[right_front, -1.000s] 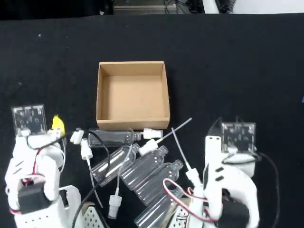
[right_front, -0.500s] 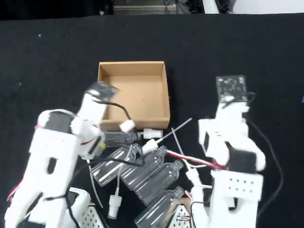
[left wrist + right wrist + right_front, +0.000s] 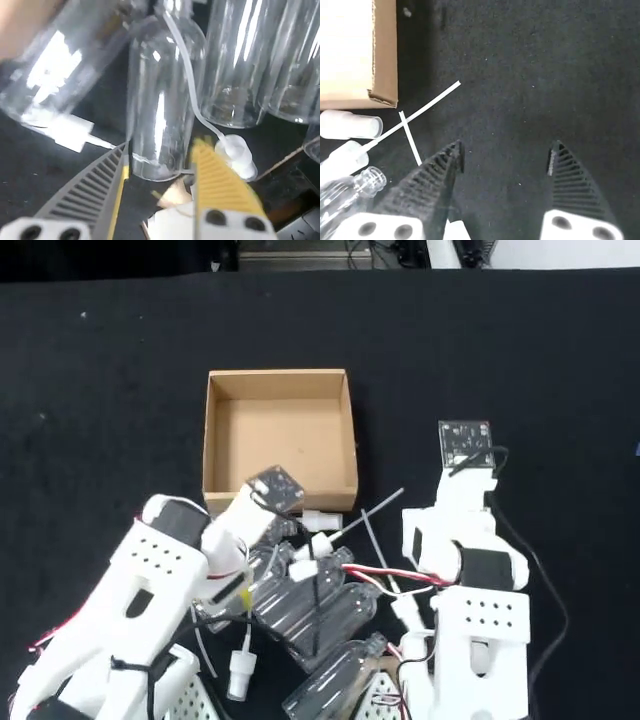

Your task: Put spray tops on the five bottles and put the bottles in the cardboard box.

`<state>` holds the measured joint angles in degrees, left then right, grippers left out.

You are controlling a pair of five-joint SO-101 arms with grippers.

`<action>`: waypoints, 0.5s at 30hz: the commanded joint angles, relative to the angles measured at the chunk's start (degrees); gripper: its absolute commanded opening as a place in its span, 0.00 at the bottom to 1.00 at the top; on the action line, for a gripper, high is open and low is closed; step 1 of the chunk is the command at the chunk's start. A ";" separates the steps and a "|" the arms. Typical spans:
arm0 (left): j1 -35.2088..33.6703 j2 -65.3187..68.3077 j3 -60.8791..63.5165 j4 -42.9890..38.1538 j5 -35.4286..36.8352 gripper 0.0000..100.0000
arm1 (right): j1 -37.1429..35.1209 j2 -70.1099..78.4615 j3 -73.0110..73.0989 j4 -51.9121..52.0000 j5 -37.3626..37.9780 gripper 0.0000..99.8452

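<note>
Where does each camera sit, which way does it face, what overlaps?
High view: fixed above the table, looking down on the cardboard box, bottles and both arms.
Left wrist view: on the left arm, facing a bottle that the open left gripper straddles.
Right wrist view: on the right arm, facing the table past the open right gripper.
Shared: high and right wrist views both show the box's corner.

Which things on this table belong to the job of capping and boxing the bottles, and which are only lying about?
For the job: cardboard box, empty; clear bottles lying near it; loose spray tops; left gripper, open astride a bottle; right gripper, open, holding nothing.
Not for the job: black cloth; the arms' cables.
</note>
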<state>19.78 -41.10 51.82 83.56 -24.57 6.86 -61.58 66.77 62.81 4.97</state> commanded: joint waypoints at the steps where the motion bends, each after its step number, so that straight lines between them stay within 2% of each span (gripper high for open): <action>1: 0.57 -2.81 0.31 -2.81 -1.67 0.23 | -0.79 0.31 0.04 -1.85 -0.62 0.27; 4: 0.57 -2.11 1.27 -4.75 -1.58 0.23 | -0.79 0.40 0.04 -1.85 -0.62 0.27; 9: 0.57 -2.11 5.85 -12.31 0.70 0.23 | -0.79 0.48 0.13 -1.76 -0.62 0.27; 15: -1.80 -2.11 11.82 -18.11 -1.14 0.23 | -0.62 0.40 0.48 -1.76 -0.62 0.27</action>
<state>19.52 -42.77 62.46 68.00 -24.92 6.86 -61.58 67.47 62.81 4.97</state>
